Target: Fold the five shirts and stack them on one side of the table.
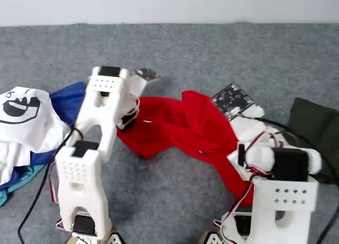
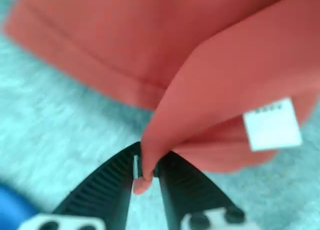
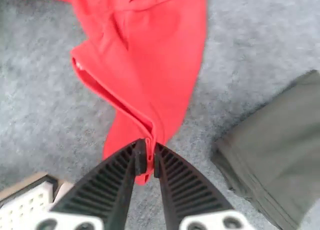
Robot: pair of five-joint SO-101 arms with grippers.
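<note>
Between the two grippers the red shirt (image 1: 180, 124) lies crumpled on the grey table (image 1: 212, 48), one edge at each. Just beside the right gripper (image 3: 146, 160) lies an olive shirt (image 3: 275, 145). The left gripper (image 2: 145, 167) and the right one each pinch a fold of red fabric.

Surface: grey, fuzzy carpet-like table covering (image 1: 212, 48), running edge to edge.
Backdrop: plain white wall (image 1: 169, 5) along the far edge.
Light: soft, even, faint shadows.
</note>
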